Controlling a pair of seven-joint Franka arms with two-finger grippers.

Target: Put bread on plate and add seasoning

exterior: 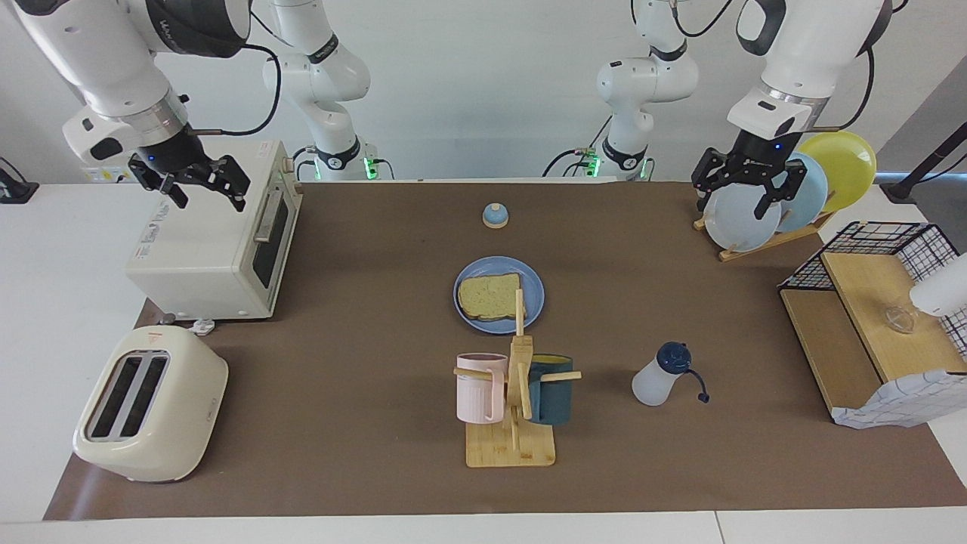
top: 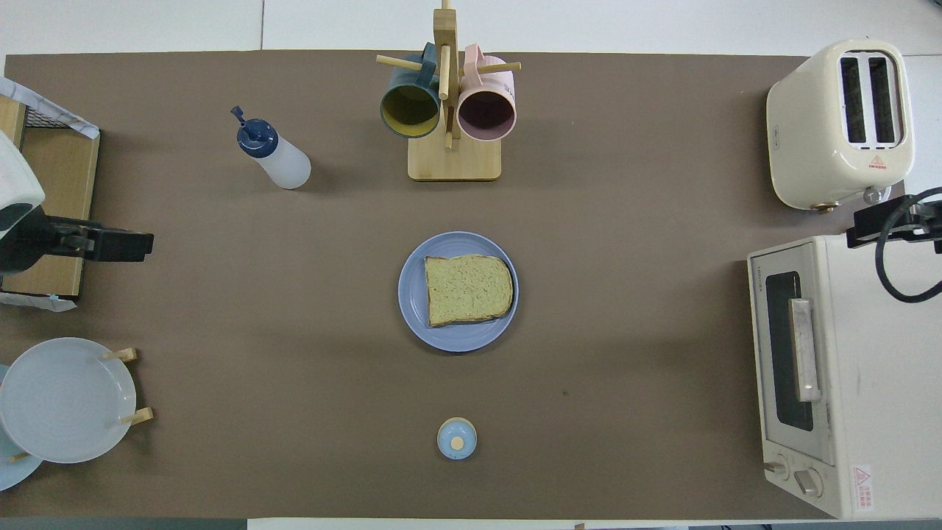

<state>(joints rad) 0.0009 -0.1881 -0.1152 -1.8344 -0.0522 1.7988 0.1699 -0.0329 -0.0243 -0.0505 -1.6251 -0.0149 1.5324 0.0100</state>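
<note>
The bread (exterior: 489, 297) lies flat on the blue plate (exterior: 534, 306) in the middle of the mat; both also show in the overhead view, bread (top: 468, 288) on plate (top: 412, 298). The seasoning bottle (exterior: 656, 378) stands farther from the robots than the plate, toward the left arm's end, with its stopper dangling; it also shows in the overhead view (top: 276, 158). My left gripper (exterior: 734, 202) (top: 140, 246) is open and empty, high over the mat's edge by the plate rack. My right gripper (exterior: 210, 198) is open and empty over the toaster oven, waiting (top: 857, 232).
A toaster oven (exterior: 211, 249) and a toaster (exterior: 151, 404) stand at the right arm's end. A mug tree (exterior: 514, 393) stands just past the plate. A bell (exterior: 495, 216) sits nearer the robots. A plate rack (exterior: 786, 193) and a wooden shelf with wire basket (exterior: 869, 317) stand at the left arm's end.
</note>
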